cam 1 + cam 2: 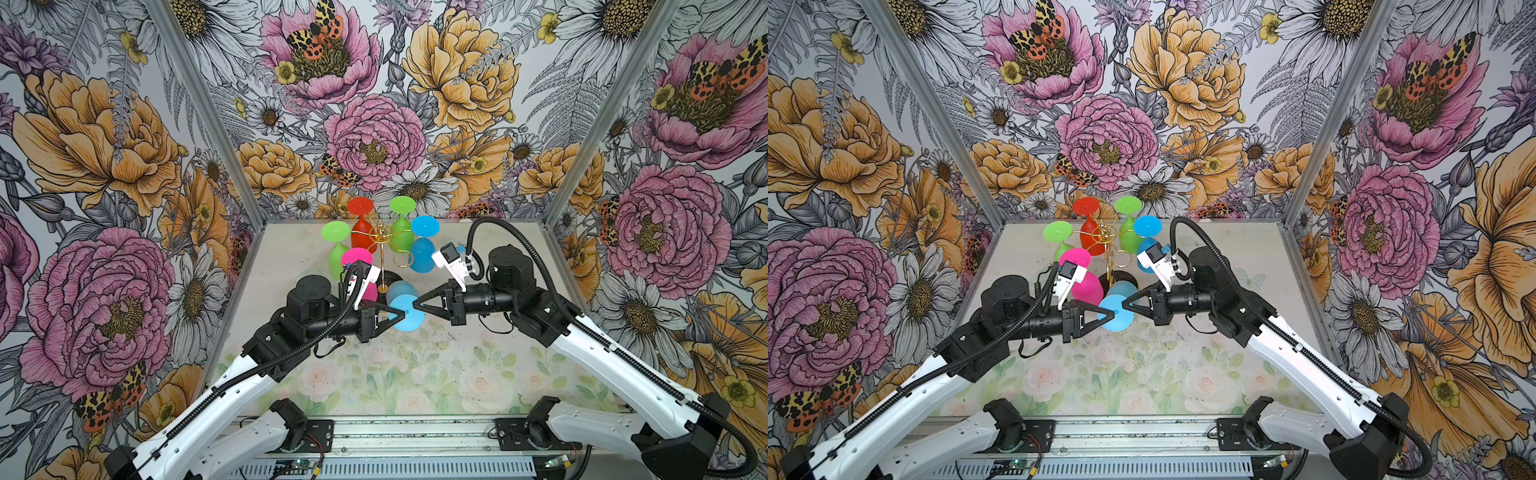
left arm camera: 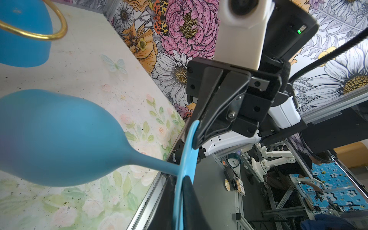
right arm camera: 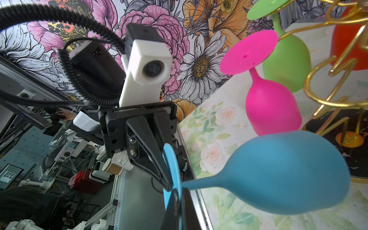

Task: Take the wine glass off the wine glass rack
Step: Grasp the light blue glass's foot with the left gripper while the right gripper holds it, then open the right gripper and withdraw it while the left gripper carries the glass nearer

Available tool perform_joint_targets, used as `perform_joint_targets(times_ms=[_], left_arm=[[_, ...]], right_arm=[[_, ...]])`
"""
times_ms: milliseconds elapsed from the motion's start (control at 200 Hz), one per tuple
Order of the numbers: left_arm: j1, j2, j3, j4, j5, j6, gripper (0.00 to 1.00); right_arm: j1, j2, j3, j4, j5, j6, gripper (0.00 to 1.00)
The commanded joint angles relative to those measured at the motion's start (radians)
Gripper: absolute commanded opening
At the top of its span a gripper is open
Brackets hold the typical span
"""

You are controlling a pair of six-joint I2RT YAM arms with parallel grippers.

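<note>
Wine glass (image 2: 59,139) is clamped by its foot in left tool (image 2: 180,185) and right tool (image 3: 180,193), edge-on only in wrist views.

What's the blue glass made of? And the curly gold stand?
The blue wine glass looks like matte plastic or silicone, not real glass: solid colour, no see-through, no shine. The wine glass rack looks like polished metal wire, gold and gleaming, on a glossy black base; which metal, I cannot tell.
</note>
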Motion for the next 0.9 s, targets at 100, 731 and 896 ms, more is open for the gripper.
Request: perform_joint_targets(times_ms=[100,731,896], left_arm=[[-0.015,-0.004,-0.004,0.031,0.021,0.027,0.05],[-0.098,0.035,-0.008,0.031,-0.037,0.084,0.0],[-0.171,0.07,-0.003,0.016,-0.105,0.152,0.0]], right_arm=[[-0.01,-0.022,-0.012,0.015,0.046,-0.006,0.05],[-0.126,-0.109,-0.001,-0.258,0.269,0.055,0.56],[-0.137,-0.054,0.067,-0.483,0.49,0.023,0.59]])
